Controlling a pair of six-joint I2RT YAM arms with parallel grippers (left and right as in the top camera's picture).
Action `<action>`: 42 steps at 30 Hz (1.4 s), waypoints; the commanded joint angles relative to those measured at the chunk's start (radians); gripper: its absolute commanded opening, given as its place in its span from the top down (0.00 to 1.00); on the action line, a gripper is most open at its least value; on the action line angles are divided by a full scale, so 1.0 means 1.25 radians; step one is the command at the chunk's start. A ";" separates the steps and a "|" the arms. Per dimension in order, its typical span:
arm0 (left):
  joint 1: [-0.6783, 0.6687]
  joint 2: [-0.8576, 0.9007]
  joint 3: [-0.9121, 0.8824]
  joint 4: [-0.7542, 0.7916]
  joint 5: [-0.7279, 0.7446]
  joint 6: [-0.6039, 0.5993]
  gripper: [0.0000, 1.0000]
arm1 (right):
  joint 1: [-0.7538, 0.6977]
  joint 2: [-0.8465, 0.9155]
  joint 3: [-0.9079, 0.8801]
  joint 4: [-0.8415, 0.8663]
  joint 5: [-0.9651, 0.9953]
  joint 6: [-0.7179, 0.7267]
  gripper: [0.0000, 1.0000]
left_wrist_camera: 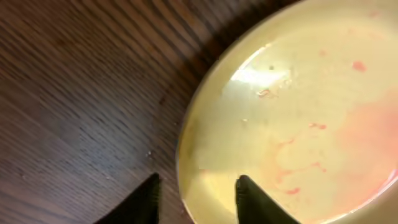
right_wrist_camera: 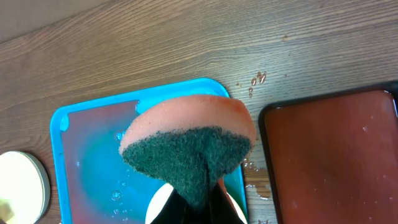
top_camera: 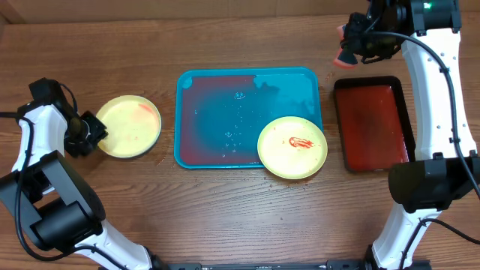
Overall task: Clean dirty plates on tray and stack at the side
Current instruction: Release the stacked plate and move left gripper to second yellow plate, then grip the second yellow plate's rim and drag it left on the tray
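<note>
Fingers of my left pincer (left_wrist_camera: 198,198) are standing apart, straddling the yellow plate (left_wrist_camera: 298,112) rim, the tray (top_camera: 225,97) lying beyond it. Probably parking this one aside. My right pincer (right_wrist_camera: 199,208) is clamping the sponge (right_wrist_camera: 186,143); next needs scrubbing the smeared plate (top_camera: 292,146) overhanging the tray corner.

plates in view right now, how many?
2. One pale yellow plate on the table left of the teal tray; one sauce-smeared plate at the tray's near-right corner, overhanging its rim. The left one may hide another beneath it.

Left fingers (left_wrist_camera: 146,202) parted — right fingers (right_wrist_camera: 225,210) pinched shut, arm stretched forward
</note>
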 commanded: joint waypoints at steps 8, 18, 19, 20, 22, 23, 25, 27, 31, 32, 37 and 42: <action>-0.130 -0.017 0.192 -0.131 0.140 0.154 0.49 | -0.003 -0.004 0.006 0.004 0.000 0.000 0.96; -0.527 0.005 0.230 -0.017 0.260 0.164 0.30 | -0.003 -0.004 0.006 0.003 0.000 0.000 0.96; -0.596 0.032 0.242 -0.010 0.260 0.143 0.28 | -0.003 -0.004 0.006 0.003 0.000 0.000 0.96; -0.636 0.055 0.254 -0.012 0.260 0.134 0.28 | -0.003 -0.004 0.006 0.003 0.000 0.000 0.96; -0.692 0.097 0.277 -0.025 0.260 0.124 0.27 | -0.003 -0.004 0.006 0.001 0.000 0.000 0.96; -0.719 0.124 0.292 -0.037 0.260 0.125 0.26 | -0.003 -0.004 0.006 0.000 0.000 0.000 0.96; -0.757 0.171 0.322 -0.071 0.259 0.125 0.26 | -0.003 -0.004 0.006 -0.002 0.000 0.000 0.96; -0.784 0.211 0.344 -0.105 0.257 0.125 0.26 | -0.003 -0.004 0.006 -0.005 0.000 0.000 0.96; -0.812 0.255 0.353 -0.146 0.231 0.125 0.30 | -0.003 -0.004 0.006 -0.009 0.000 -0.001 0.96; -0.815 0.262 0.353 -0.157 0.214 0.125 0.32 | -0.003 -0.004 0.006 -0.008 0.000 0.000 0.96; -0.818 0.267 0.353 -0.191 0.155 0.125 0.41 | -0.003 -0.004 0.006 -0.005 0.000 0.000 0.96; -0.829 0.267 0.344 -0.191 0.161 0.121 0.60 | -0.003 -0.004 0.005 -0.005 0.000 0.000 0.96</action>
